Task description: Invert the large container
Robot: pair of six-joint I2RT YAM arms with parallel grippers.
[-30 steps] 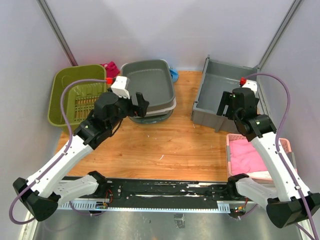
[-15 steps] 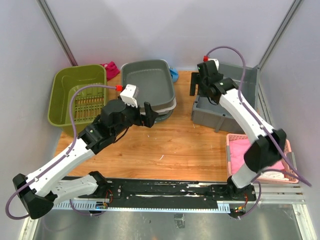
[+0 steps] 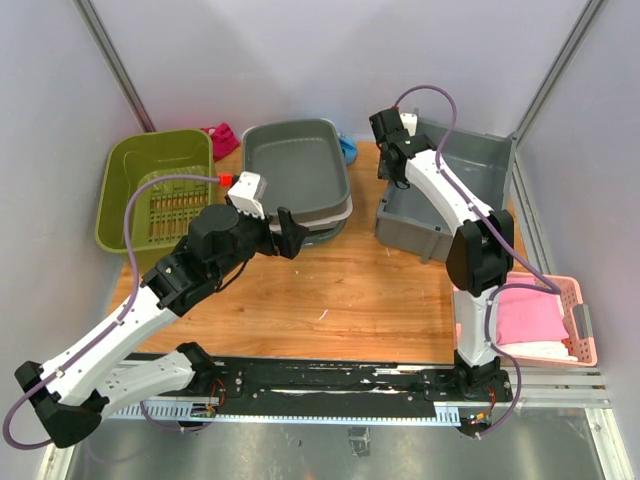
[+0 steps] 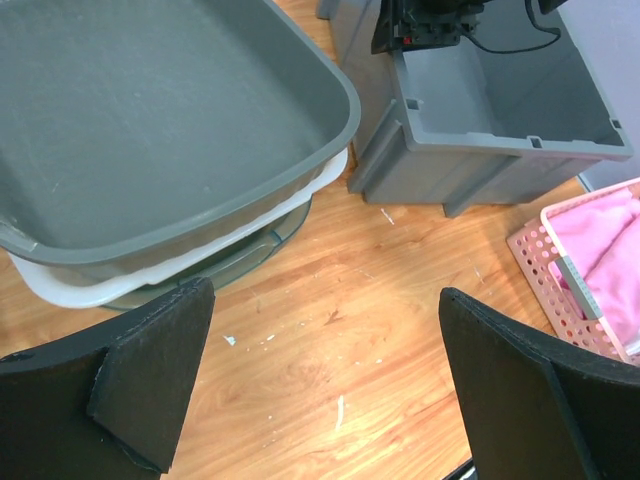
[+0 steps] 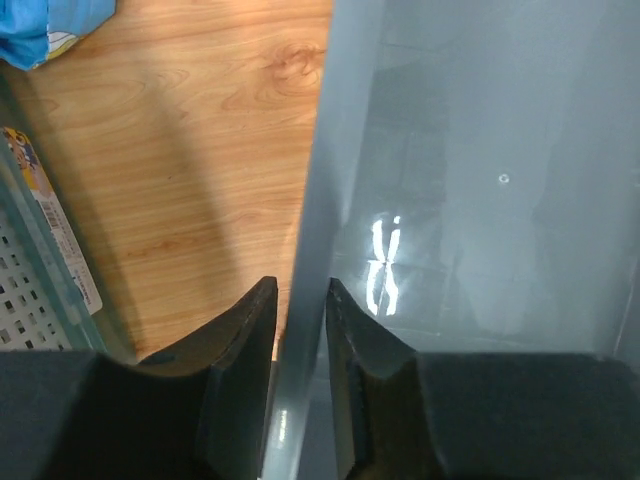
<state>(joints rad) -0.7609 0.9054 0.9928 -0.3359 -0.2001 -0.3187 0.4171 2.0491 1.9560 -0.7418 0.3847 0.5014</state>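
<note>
The large container (image 3: 452,195) is a grey open-topped bin at the table's back right, standing with its opening up. My right gripper (image 3: 392,162) reaches over its far left corner. In the right wrist view the two fingers straddle the bin's thin left wall (image 5: 318,180), one outside and one inside, and my right gripper (image 5: 300,295) is shut on that wall. My left gripper (image 4: 325,390) hangs wide open over bare wood, left of the large container (image 4: 480,120), with nothing between its fingers.
Stacked grey and white tubs (image 3: 297,168) sit at the back centre, close to the left gripper (image 3: 290,232). A green basket (image 3: 150,185) stands at the back left. A pink basket (image 3: 575,300) with pink cloth sits at the front right. Blue packaging (image 5: 45,25) lies behind the tubs.
My right arm swung from the bin's near side to its far left corner, and its jaws closed on the wall. The left arm shifted slightly and stayed open.
</note>
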